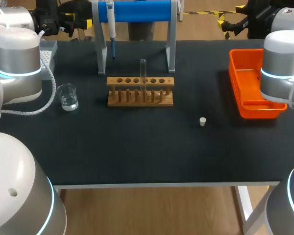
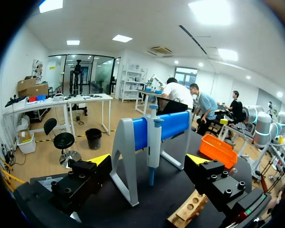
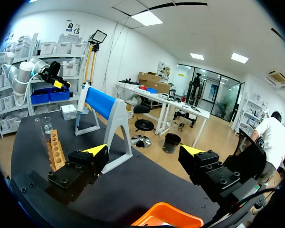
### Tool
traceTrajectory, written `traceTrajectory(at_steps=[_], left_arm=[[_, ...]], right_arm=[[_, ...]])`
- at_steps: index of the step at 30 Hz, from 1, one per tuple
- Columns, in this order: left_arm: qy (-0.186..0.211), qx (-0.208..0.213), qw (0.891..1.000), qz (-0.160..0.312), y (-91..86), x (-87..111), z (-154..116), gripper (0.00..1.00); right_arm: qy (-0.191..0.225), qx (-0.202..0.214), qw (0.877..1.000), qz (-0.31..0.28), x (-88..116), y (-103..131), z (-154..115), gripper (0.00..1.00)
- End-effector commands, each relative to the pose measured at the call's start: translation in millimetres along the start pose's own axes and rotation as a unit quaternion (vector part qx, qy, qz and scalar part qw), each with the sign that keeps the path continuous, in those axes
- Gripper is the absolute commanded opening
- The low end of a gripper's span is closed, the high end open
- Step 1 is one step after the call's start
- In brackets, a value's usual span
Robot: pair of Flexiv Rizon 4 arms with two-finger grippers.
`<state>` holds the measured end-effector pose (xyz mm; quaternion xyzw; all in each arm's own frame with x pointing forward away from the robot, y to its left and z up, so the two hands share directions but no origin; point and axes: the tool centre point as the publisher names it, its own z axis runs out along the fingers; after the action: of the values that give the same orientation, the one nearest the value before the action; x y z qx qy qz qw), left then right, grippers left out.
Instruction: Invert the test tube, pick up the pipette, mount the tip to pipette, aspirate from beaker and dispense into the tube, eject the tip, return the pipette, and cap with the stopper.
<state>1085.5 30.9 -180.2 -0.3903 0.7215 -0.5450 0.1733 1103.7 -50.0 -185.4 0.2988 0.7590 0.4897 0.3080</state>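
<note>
Test tube (image 1: 143,73) sits round-end-up in rack (image 1: 140,93), awaiting inversion; pipette (image 2: 153,142) hangs grasp-ready ahead of my left gripper (image 2: 148,160); it and my right gripper (image 3: 143,151) spread wide, empty.

The rack (image 1: 140,98) is wood, the beaker (image 1: 67,96) clear glass, the tray (image 1: 247,81) glossy plastic

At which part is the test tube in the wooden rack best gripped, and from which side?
Probably the bare upper part of the test tube, above the wooden rack. It stands upright and its lower part sits in the rack, so only the top is free. Come down from above, one finger on each side of its round wall.
</note>
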Motion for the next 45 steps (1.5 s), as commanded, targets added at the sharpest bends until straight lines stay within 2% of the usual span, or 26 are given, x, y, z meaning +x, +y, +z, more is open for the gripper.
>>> traceTrajectory(at_steps=[1, 24, 33, 38, 45], left_arm=[[-0.002, 0.003, 1.000, 0.000, 1.3, 1.1, 0, 1.00], [-0.002, 0.003, 1.000, 0.000, 1.3, 1.1, 0, 1.00], [-0.002, 0.003, 1.000, 0.000, 1.3, 1.1, 0, 1.00], [-0.002, 0.003, 1.000, 0.000, 1.3, 1.1, 0, 1.00], [-0.002, 0.003, 1.000, 0.000, 1.3, 1.1, 0, 1.00]], right_arm=[[0.001, 0.001, 1.000, 0.000, 0, 0, 0, 1.00], [0.001, 0.001, 1.000, 0.000, 0, 0, 0, 1.00], [0.069, -0.043, 0.997, 0.007, 41, 17, -56, 1.00], [0.113, -0.057, 0.992, 0.007, 80, 13, -89, 1.00], [0.176, -0.078, 0.981, -0.002, 144, -9, -126, 1.00]])
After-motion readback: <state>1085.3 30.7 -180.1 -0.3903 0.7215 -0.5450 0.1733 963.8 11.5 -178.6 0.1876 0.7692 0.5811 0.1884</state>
